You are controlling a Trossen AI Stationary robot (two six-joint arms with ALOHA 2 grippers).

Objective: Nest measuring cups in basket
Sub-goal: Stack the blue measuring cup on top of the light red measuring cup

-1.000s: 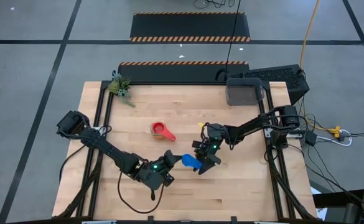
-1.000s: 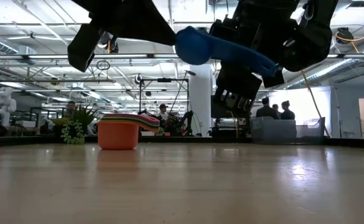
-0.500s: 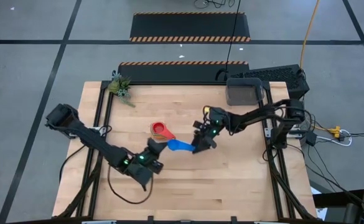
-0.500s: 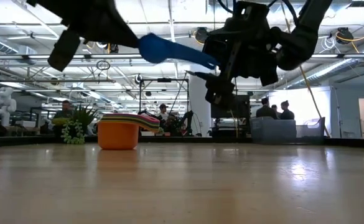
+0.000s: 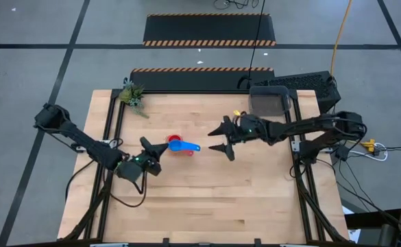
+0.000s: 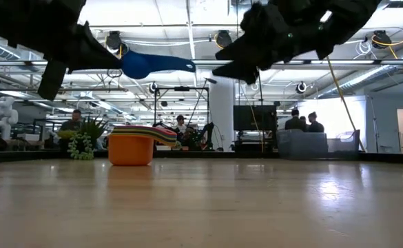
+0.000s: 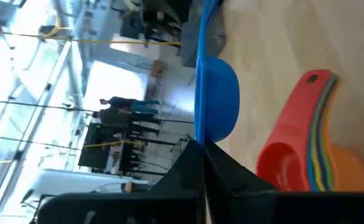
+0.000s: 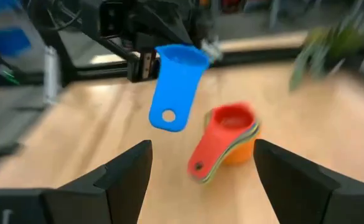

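left claw (image 5: 160, 147) clamped on rim of blue plastic measuring cup (image 5: 177, 145), held above nested stack | stack (image 6: 139, 143): red plastic cup (image 8: 230, 122) topmost, orange lowest | right claw (image 5: 222, 137) agape beside stack | dark grey rectangular basket (image 5: 269, 103) well beyond stack, contents unclear

Blue measuring cup (image 5: 177, 145) held in the air above a nested stack of cups (image 5: 173, 141).
The red-topped stack sits mid-table; the dark grey basket (image 5: 268, 103) stands well apart, at the far right edge.

Smooth plastic blue cup (image 5: 176, 145), pale wood table (image 5: 255, 199), matt basket (image 5: 268, 102)
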